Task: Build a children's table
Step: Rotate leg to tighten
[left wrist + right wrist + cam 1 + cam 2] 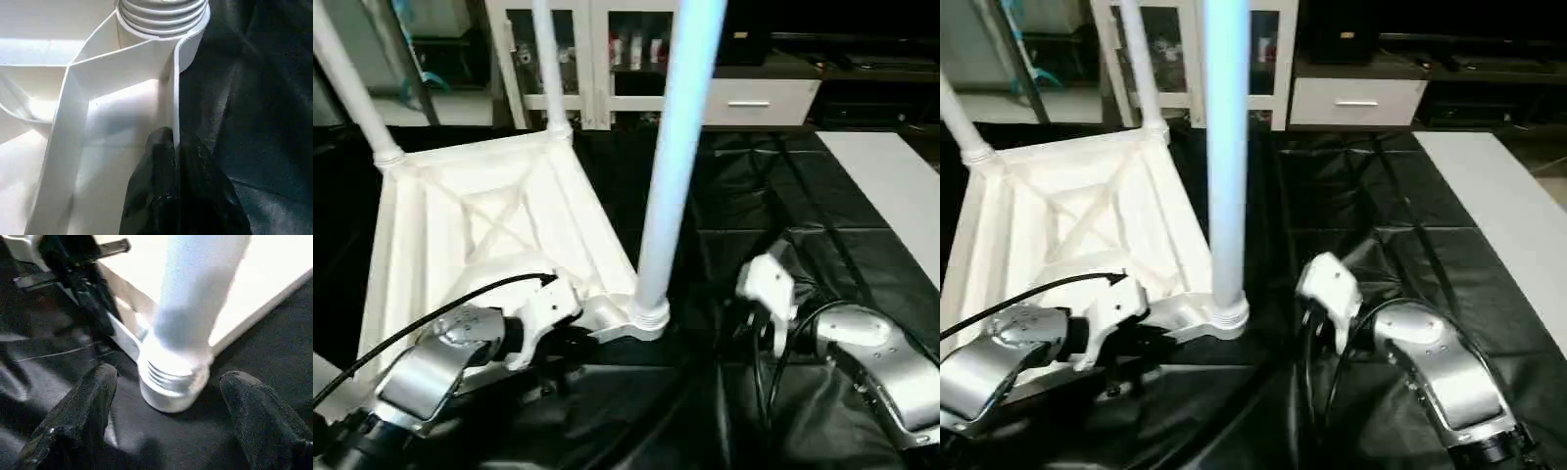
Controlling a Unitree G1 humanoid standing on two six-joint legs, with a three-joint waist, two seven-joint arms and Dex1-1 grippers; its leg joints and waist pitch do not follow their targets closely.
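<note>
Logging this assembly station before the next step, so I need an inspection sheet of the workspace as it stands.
Surface: black crinkled sheet.
Job's things: white plastic square tabletop upside down; three white tube legs standing in corner sockets, nearest leg.
Clutter: flat plain white board at the right.
Grippers: left gripper shut on the tabletop's rim; right gripper open beside the nearest leg's base.
Cables: black cable over left forearm.
Surroundings: white glass-door cabinet behind.

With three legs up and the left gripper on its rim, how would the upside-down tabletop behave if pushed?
The tabletop looks stiff: X ribs brace its underside. Lying flat on the black sheet, it would probably slide rather than tip. The tall near leg may act as a lever, so the left gripper, shut on the rim, likely steadies it.
</note>
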